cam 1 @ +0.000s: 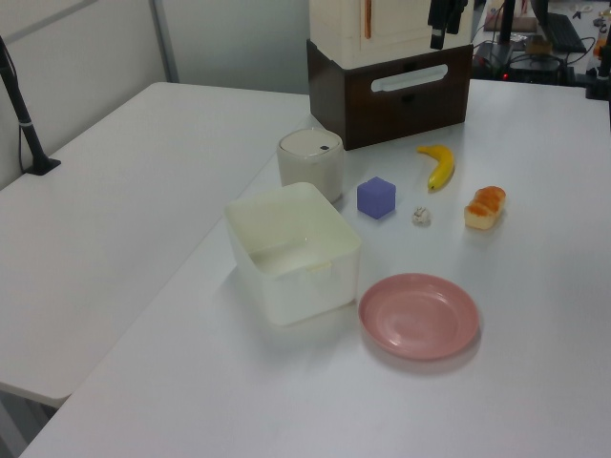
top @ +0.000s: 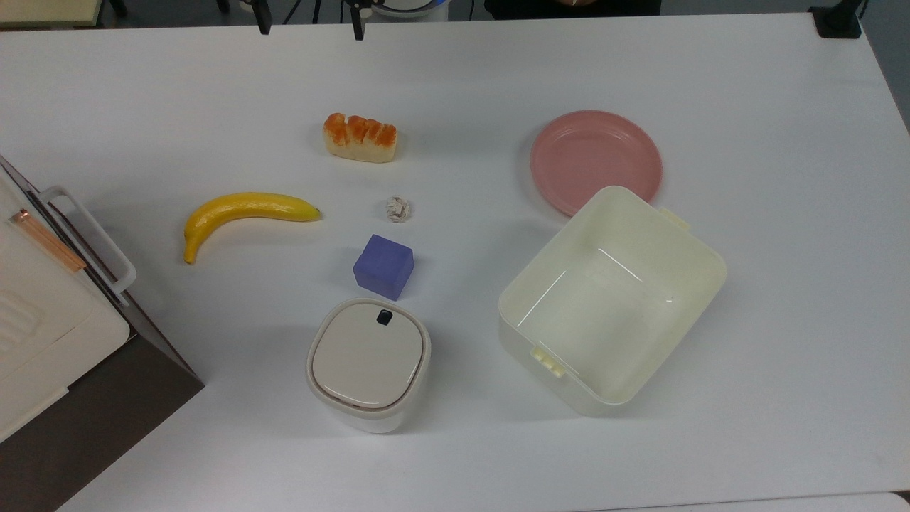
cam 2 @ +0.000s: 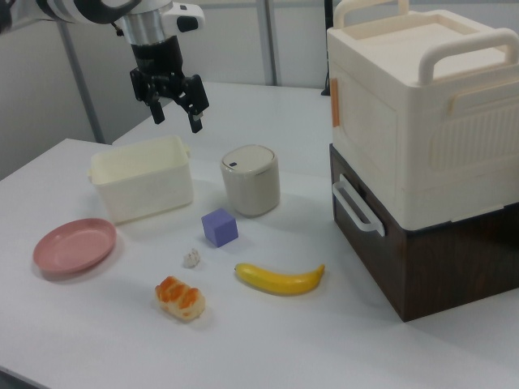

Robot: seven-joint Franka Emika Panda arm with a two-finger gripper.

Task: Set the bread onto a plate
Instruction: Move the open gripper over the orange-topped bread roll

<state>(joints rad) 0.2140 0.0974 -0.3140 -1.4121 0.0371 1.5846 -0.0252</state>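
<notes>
You have the bread (cam 2: 181, 298) lying free on the white table (top: 768, 299), with nothing touching it. Take the purple cube (cam 2: 220, 227) as your landmark: in the right view the bread is below it and a little to the right view's left, past the small crumpled ball (cam 2: 191, 258), and the pink plate (cam 2: 74, 244) lies well apart toward the right view's left, bare. The gripper (cam 2: 177, 107) hangs high above the table, away from the cream tub (cam 2: 143, 188) and on the bread's side of the cube, so the bread is far below it. The long axis of the loaf runs nearly across the top view (slightly tilted), so I think you should turn the fingers to close across its short width. The fingers are spread apart and they hold nothing, touch nothing. The banana (cam 2: 280, 279) lies beside the bread; do not confuse them.
</notes>
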